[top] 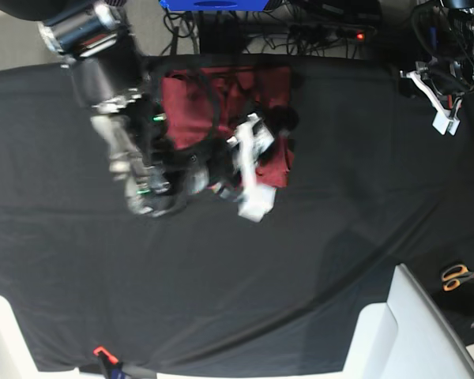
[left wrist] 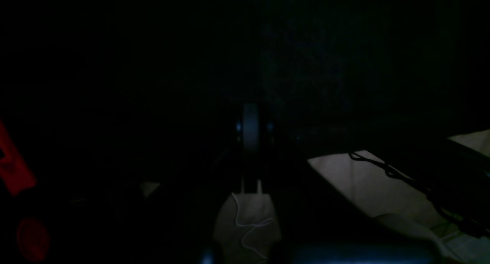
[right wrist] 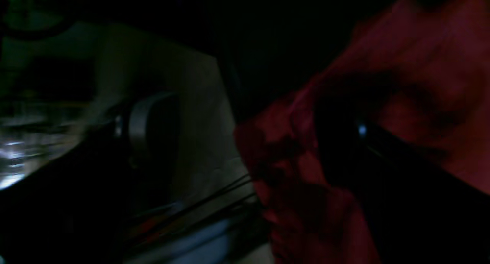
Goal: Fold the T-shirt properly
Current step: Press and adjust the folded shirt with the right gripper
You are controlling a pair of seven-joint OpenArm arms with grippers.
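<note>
The maroon T-shirt point(top: 197, 99) lies bunched into a compact patch on the black cloth at the back middle of the table. My right arm reaches over it, and my right gripper point(top: 257, 162) hangs at the shirt's right-front edge. In the dim right wrist view my right gripper point(right wrist: 241, 122) stands wide open. One of its fingers point(right wrist: 143, 122) is off the cloth, and the other is a dark shape against the red T-shirt point(right wrist: 421, 64). My left gripper point(top: 438, 103) rests at the far right back, away from the shirt. It shows shut and empty point(left wrist: 250, 128) in the dark left wrist view.
Orange-handled scissors point(top: 458, 276) lie at the right edge. A white panel point(top: 403, 332) juts in at the front right. An orange clip point(top: 101, 353) sits on the front edge. Cables and a blue box point(top: 213, 4) crowd the back. The black cloth point(top: 316, 237) covers the table.
</note>
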